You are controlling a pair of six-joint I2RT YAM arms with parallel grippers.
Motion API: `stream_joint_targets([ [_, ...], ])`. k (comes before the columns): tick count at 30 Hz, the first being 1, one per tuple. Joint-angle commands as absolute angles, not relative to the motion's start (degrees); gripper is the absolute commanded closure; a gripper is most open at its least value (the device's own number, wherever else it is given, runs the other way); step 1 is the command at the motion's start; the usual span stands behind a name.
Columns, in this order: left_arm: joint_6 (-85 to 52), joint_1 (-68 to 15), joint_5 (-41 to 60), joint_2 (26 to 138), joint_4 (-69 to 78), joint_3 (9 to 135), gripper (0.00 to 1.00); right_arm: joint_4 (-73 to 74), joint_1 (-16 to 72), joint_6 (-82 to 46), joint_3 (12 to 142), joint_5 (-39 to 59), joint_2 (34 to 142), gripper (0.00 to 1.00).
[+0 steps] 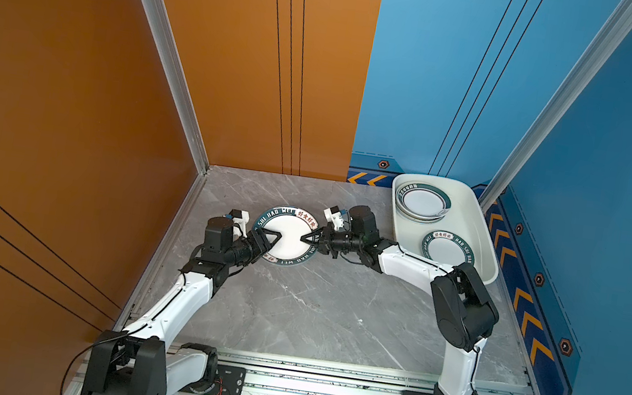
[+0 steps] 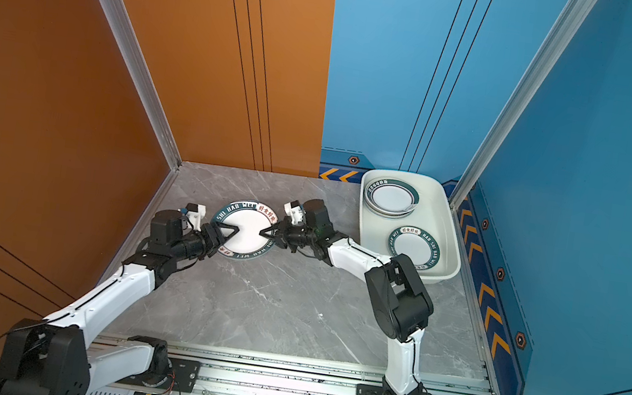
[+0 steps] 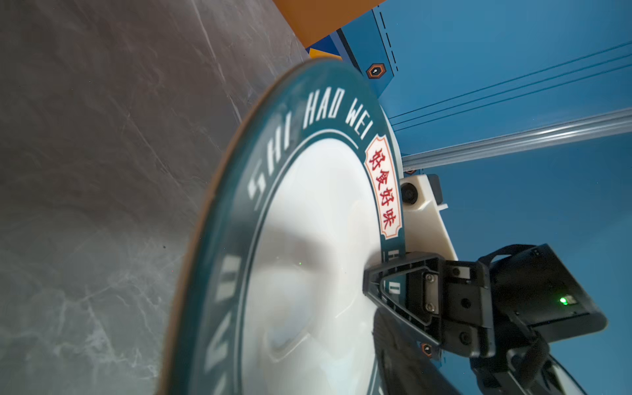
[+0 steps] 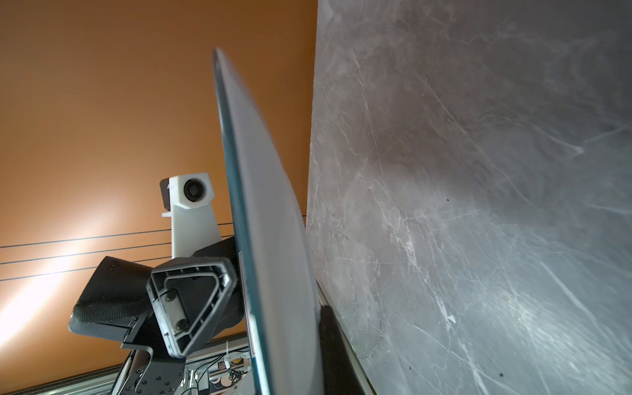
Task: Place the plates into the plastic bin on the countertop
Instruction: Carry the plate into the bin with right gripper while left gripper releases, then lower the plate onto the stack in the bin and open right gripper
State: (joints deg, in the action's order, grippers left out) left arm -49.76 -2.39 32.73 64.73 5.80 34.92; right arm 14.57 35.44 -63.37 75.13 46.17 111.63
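hidden: the left gripper [image 1: 274, 239] has its lower finger under the held plate [image 1: 289, 233]. The right wrist view shows only the upper finger, beside the plate face. Can't tell whether it clamps or stands clear.
hard to see: the plate stack [image 1: 423, 201] count is unreadable. The right arm [image 1: 462, 307] cuts off the single plate [image 1: 445, 250] at its near rim.
right gripper [image 1: 306, 239]: closed on the held plate's right rim, one finger on top, one beneath.
held plate: green lettered rim, left of centre over the countertop [image 1: 312, 303]. Right side is raised; left edge contact unclear.
plastic bin [image 1: 470, 224]: far right. Stack at its far end, single plate at its near end.
left arm [image 1: 182, 301]: reaches from near left, wrist pointing right.
right arm: elbow raised beside the bin, forearm stretched left.
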Motion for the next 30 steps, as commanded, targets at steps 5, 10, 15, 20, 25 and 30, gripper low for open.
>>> stream_joint_targets([
  [5,-42.1,-3.1,31.5,63.8,-3.6,38.6,0.01,-12.2,25.5,-43.1,82.7,37.0,101.6,1.00],
  [10,-38.9,-3.2,29.0,62.4,-7.8,39.4,0.02,-20.0,12.9,-38.8,85.9,32.7,98.2,1.00],
  [15,-38.2,-3.1,29.1,62.4,-8.3,39.5,0.02,-22.2,0.2,-38.7,89.1,28.7,98.7,1.00],
  [20,-37.7,-3.0,29.4,62.6,-8.5,39.9,0.02,-24.5,-9.1,-39.3,95.9,25.9,104.3,1.00],
  [25,-37.4,-3.0,29.6,62.7,-8.7,40.0,0.02,-26.2,-13.0,-40.6,102.5,23.8,111.2,1.00],
  [30,-37.2,-3.0,29.9,63.3,-8.6,40.2,0.02,-29.9,-13.0,-40.8,112.3,22.1,119.8,1.00],
])
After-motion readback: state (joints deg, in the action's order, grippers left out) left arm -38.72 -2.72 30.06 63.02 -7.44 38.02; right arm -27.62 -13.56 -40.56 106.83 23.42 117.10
